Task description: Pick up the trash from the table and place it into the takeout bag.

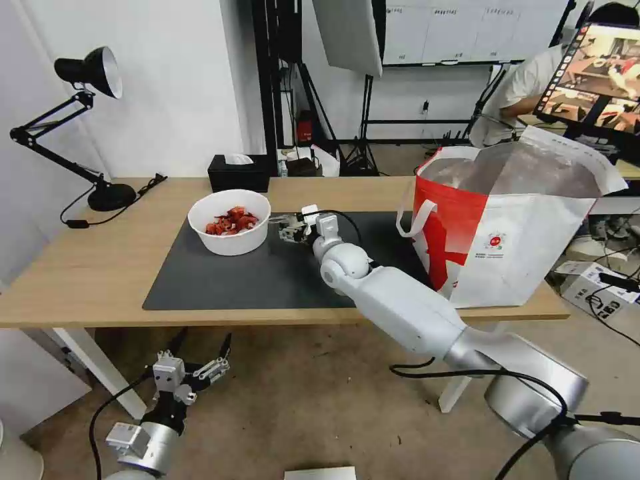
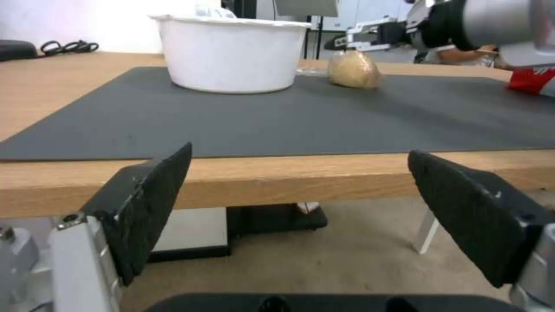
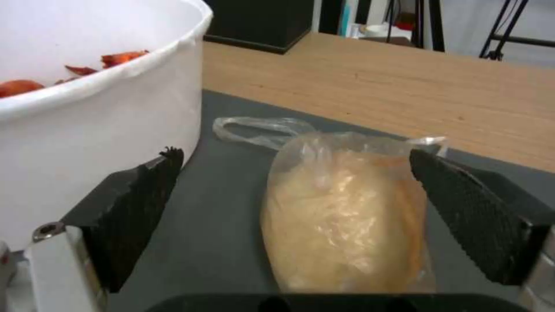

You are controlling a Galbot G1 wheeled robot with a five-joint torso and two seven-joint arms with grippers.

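The clear bag with a yellowish lump lies on the dark mat of the table, just beside the white bowl of red scraps. My right gripper is open and low over the mat, with its fingers on either side of the lump bag and one finger close to the bowl's wall. The takeout bag stands open at the table's right end. My left gripper hangs open below the table's front edge, holding nothing. From there I see the bowl and the lump.
A black tissue box sits behind the bowl at the table's back edge. A black desk lamp and its cord occupy the far left corner. The right arm reaches across the table's front edge beside the takeout bag.
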